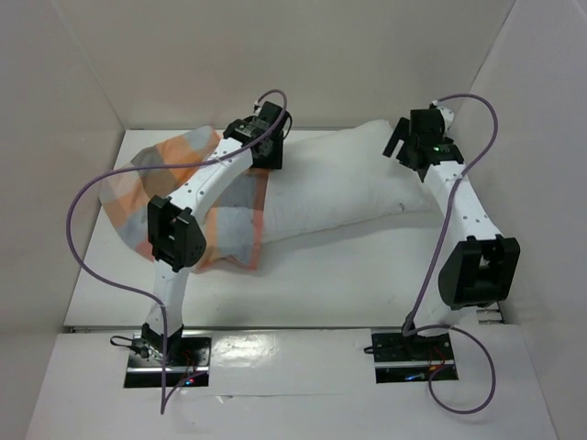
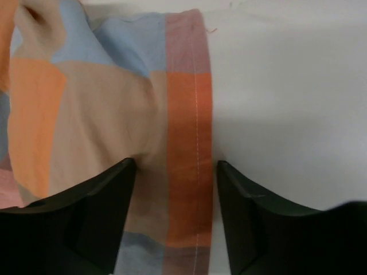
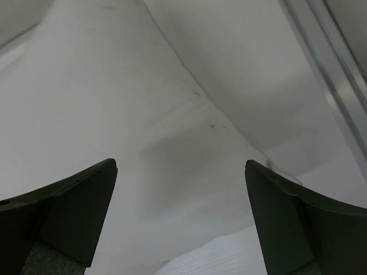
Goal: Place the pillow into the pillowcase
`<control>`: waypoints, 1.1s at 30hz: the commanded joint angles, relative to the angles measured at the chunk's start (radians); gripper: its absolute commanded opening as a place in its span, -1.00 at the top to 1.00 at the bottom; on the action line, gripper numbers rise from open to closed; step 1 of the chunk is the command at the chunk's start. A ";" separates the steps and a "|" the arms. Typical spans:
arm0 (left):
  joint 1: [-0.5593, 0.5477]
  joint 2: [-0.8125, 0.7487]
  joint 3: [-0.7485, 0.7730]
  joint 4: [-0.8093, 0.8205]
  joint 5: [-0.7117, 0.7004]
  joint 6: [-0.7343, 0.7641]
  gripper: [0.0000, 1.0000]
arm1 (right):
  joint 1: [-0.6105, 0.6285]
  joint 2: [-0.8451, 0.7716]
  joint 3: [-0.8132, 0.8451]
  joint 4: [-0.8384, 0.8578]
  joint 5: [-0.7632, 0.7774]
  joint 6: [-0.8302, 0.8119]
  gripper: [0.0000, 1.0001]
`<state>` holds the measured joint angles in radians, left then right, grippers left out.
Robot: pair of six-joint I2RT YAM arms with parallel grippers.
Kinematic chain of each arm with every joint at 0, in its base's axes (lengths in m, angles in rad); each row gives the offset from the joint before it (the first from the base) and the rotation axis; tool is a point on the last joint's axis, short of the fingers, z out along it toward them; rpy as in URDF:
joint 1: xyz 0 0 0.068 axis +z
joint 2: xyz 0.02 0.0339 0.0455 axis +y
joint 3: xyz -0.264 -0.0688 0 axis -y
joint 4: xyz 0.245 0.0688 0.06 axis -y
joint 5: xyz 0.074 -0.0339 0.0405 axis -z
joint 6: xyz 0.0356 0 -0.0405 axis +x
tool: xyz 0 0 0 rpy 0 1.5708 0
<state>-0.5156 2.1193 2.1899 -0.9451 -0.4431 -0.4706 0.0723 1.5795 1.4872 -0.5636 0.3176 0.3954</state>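
Note:
The white pillow (image 1: pixel 348 183) lies across the back of the table, its left part inside the checked pillowcase (image 1: pixel 138 183). My left gripper (image 1: pixel 268 158) is over the case's open edge at the back. In the left wrist view the left gripper (image 2: pixel 175 166) is open, its fingers straddling the orange stitched hem of the pillowcase (image 2: pixel 114 114), with the bare pillow (image 2: pixel 287 86) to the right. My right gripper (image 1: pixel 400 145) hovers above the pillow's right end. In the right wrist view the right gripper (image 3: pixel 180 166) is open and empty, with a bit of pillow (image 3: pixel 229 258) below.
White enclosure walls (image 1: pixel 303 55) close in the back and both sides; the right wrist view faces the back corner (image 3: pixel 189 86). Purple cables (image 1: pixel 101 183) loop from both arms. The table's front edge (image 1: pixel 293 325) lies just ahead of the arm bases.

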 commanded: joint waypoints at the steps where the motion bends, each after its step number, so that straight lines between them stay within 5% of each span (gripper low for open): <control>1: 0.035 -0.024 0.051 -0.015 0.015 0.024 -0.37 | -0.052 -0.001 -0.076 0.002 -0.132 0.017 -1.00; 4: 0.035 0.007 0.051 -0.015 0.041 0.036 0.15 | -0.098 -0.001 -0.148 0.027 -0.214 0.054 -1.00; 7: 0.035 0.018 0.074 -0.024 0.084 0.036 0.66 | -0.098 -0.001 -0.223 0.093 -0.337 0.054 -0.72; 12: 0.011 -0.021 0.106 0.015 0.204 0.098 1.00 | -0.063 -0.021 -0.301 0.179 -0.486 0.054 1.00; 16: -0.050 -0.030 0.192 0.068 0.459 0.136 1.00 | 0.085 -0.142 -0.330 0.211 -0.538 0.054 1.00; 20: -0.145 0.004 0.367 0.101 0.690 0.084 1.00 | 0.254 -0.321 -0.233 0.137 -0.406 0.094 1.00; 23: -0.201 -0.041 0.329 0.231 0.875 -0.017 1.00 | 0.363 -0.397 -0.159 0.032 -0.300 0.115 1.00; 28: -0.221 -0.110 0.075 0.345 0.841 -0.091 1.00 | 0.446 -0.484 -0.316 -0.080 -0.137 0.187 1.00; 33: -0.198 -0.012 0.059 0.276 0.736 -0.076 1.00 | 0.455 -0.588 -0.478 -0.130 -0.028 0.278 1.00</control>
<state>-0.6739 2.0922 2.2368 -0.7406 0.1741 -0.4850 0.5125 0.9886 1.0756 -0.7166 0.2188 0.5808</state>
